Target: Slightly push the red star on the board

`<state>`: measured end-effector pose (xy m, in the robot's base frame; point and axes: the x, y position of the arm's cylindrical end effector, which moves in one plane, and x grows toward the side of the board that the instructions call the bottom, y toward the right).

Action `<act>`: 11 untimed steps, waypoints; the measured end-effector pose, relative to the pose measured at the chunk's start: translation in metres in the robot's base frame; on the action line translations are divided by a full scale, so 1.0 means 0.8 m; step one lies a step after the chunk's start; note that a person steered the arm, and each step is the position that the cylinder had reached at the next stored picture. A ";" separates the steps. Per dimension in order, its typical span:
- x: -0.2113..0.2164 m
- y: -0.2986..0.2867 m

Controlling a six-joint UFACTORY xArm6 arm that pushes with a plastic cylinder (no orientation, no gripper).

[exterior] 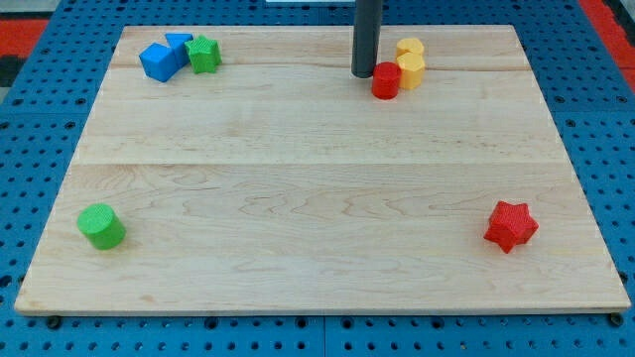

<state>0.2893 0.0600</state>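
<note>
1. No gripper is fitted; my tip (365,75) holds nothing, just left of the red cylinder (386,80).
2. The red star (511,225) lies well apart, bottom right.
3. The cylinder and yellow blocks (410,61) could be dragged along.
4. An overlong push could send the star off the board (317,178).
</note>
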 end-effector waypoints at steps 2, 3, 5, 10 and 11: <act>0.105 0.025; 0.146 0.145; 0.292 0.237; 0.351 0.151; 0.350 0.235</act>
